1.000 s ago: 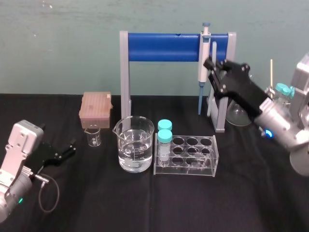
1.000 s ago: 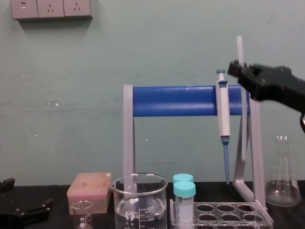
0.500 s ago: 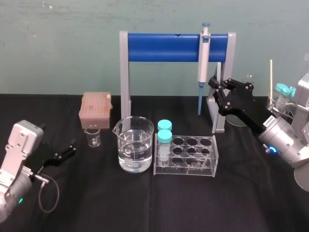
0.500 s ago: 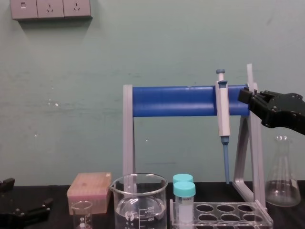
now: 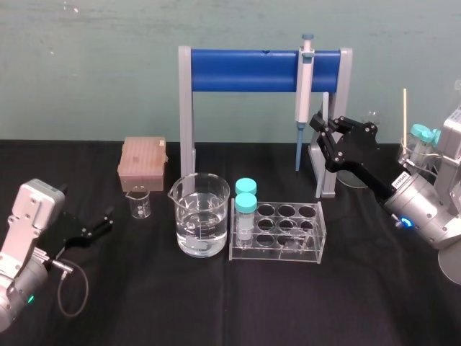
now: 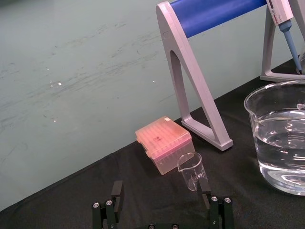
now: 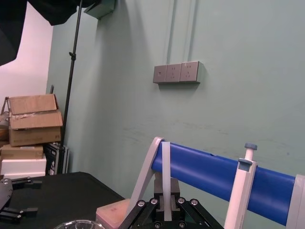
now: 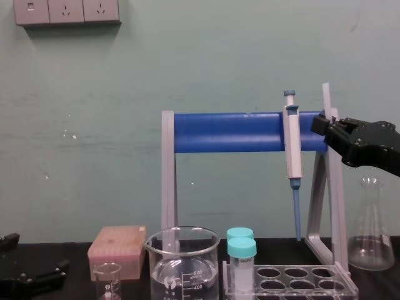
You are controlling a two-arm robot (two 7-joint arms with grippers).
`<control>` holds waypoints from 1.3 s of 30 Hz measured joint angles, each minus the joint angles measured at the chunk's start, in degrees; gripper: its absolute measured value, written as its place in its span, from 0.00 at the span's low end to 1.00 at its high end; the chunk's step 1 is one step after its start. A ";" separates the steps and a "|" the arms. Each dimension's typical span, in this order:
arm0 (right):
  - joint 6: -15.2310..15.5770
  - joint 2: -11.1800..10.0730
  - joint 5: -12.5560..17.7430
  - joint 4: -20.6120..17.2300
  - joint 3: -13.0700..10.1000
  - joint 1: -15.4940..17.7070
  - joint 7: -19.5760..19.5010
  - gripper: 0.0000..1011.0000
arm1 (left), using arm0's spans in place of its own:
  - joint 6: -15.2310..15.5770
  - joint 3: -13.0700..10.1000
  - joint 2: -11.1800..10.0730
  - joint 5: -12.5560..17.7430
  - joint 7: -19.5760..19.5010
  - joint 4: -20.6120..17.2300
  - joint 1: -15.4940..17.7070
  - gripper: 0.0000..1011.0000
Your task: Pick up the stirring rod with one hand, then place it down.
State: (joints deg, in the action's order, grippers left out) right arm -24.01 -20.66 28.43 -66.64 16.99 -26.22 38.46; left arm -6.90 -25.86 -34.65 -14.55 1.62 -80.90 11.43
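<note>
Glass stirring rod [image 5: 325, 105] stands upright, clamped in right gripper [image 5: 322, 130] by pipette stand [image 5: 245, 71]; left gripper [image 5: 101, 222] parked, fingers apart, nr table's [image 5: 216, 306] left edge.

Reaches in from the right with raised right arm, right gripper [image 5: 320, 124] pinched on upright stirring rod [image 8: 325, 95]. Rests left arm low at left over tabletop [image 5: 216, 303], left gripper [image 5: 104, 222] fingers spread.
</note>
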 joint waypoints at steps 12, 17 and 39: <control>-0.08 0.00 0.01 0.06 0.06 -0.06 0.01 0.07 | 0.00 0.00 0.00 0.00 0.00 0.00 0.00 0.99; -0.08 0.00 0.01 0.06 0.07 -0.09 0.03 0.07 | 0.00 0.00 0.00 0.00 0.00 0.00 0.00 0.99; -0.08 0.00 0.01 0.06 0.07 -0.09 0.09 0.07 | 0.00 0.00 0.00 0.00 0.00 0.00 0.00 0.99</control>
State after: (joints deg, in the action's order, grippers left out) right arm -24.09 -20.66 28.44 -66.58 17.06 -26.31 38.56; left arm -6.90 -25.86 -34.64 -14.55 1.62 -80.90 11.43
